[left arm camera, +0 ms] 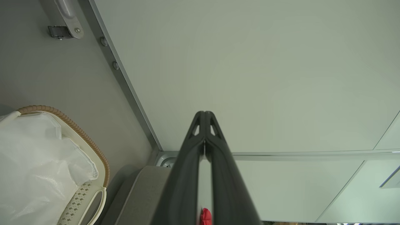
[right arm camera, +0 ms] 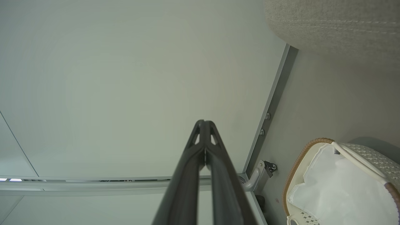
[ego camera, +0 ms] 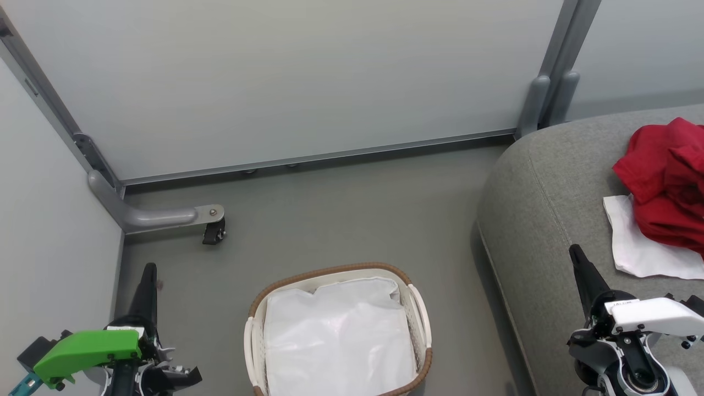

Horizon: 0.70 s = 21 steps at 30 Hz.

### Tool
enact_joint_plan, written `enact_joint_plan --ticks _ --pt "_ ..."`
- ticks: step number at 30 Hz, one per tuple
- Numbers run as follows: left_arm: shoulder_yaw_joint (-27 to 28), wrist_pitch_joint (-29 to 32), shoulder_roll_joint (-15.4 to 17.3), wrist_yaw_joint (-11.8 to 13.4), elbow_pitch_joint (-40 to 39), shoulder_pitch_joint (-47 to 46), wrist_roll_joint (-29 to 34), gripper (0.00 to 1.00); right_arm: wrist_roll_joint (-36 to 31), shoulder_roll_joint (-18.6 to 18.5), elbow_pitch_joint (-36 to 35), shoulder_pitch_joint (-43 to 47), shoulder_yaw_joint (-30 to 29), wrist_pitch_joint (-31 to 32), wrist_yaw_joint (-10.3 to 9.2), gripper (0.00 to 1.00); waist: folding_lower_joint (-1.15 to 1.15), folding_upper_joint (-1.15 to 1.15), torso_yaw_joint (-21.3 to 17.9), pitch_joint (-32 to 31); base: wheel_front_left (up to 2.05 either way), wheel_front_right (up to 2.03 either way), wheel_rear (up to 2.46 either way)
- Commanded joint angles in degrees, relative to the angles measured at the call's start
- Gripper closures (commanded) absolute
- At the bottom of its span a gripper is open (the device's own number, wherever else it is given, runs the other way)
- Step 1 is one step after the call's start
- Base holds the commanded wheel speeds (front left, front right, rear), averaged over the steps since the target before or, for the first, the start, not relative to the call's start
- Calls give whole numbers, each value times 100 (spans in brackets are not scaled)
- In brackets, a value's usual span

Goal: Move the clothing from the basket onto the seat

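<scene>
The red clothing point(ego camera: 665, 181) lies bunched on the grey seat point(ego camera: 539, 220), up and to the right of the right fingers point(ego camera: 586, 278) and apart from them. A flat white piece of fabric point(ego camera: 638, 247) lies under its near edge. A small mark on the white wrist cover point(ego camera: 649, 316) behind those fingers is too small to read. The basket point(ego camera: 335, 270) stands on the floor point(ego camera: 330, 209) between the two pairs of fingers, with its white liner point(ego camera: 338, 335) inside. The left fingers point(ego camera: 147, 291) and the right are both clenched on nothing.
</scene>
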Motion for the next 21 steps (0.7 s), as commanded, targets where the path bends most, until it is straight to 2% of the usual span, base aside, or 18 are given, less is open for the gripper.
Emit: enact_joint_plan --ticks 1,11,21 --pt "27 32 39 -30 -51 -102 -133 100 120 -35 -44 62 -26 28 -1 100 0 0 1 -5 0 0 0" --pt "37 131 42 -43 -92 -130 -508 100 494 -38 -86 86 -72 125 -2 100 0 0 3 -35 0 0 0" --pt "35 129 41 -43 -84 -115 -488 100 473 -37 -81 85 -68 123 -2 100 0 0 3 -35 0 0 0"
